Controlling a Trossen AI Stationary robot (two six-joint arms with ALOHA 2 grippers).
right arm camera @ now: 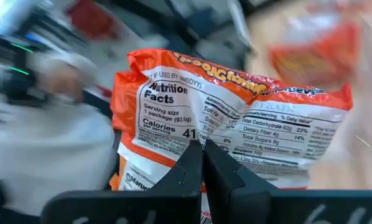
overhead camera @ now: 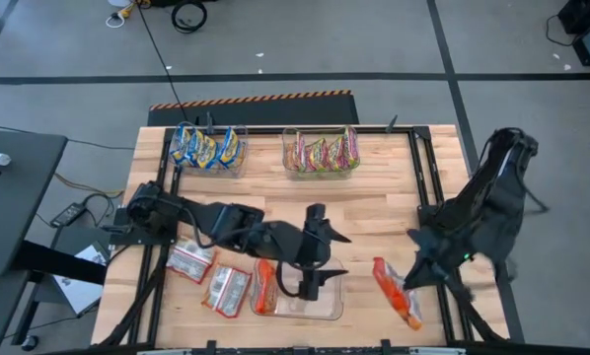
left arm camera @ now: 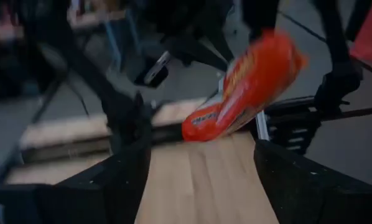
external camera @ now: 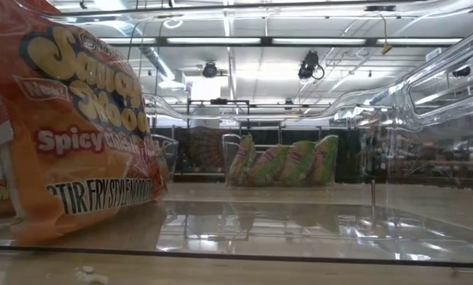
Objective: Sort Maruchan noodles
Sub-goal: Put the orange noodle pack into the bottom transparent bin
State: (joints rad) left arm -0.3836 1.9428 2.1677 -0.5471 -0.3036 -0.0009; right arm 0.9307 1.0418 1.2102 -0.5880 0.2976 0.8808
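My right gripper is raised over the table's right side, shut on an orange Maruchan noodle packet. My left gripper hangs open over the clear bin at the near middle, touching nothing. In that bin another orange packet leans on its edge. Two red-silver packets lie flat on the table to the left of the bin. My right gripper pinches the orange packet between its two shut fingers on the printed nutrition-facts side, about midway along the packet's width. The packet is lifted clear of the table. It hangs slanting below the gripper, its free end lowest.
At the far edge stand two clear bins: one with blue-yellow packets, one with green-pink packets. A dark frame runs along the table's right side. Bare wood lies between the arms.
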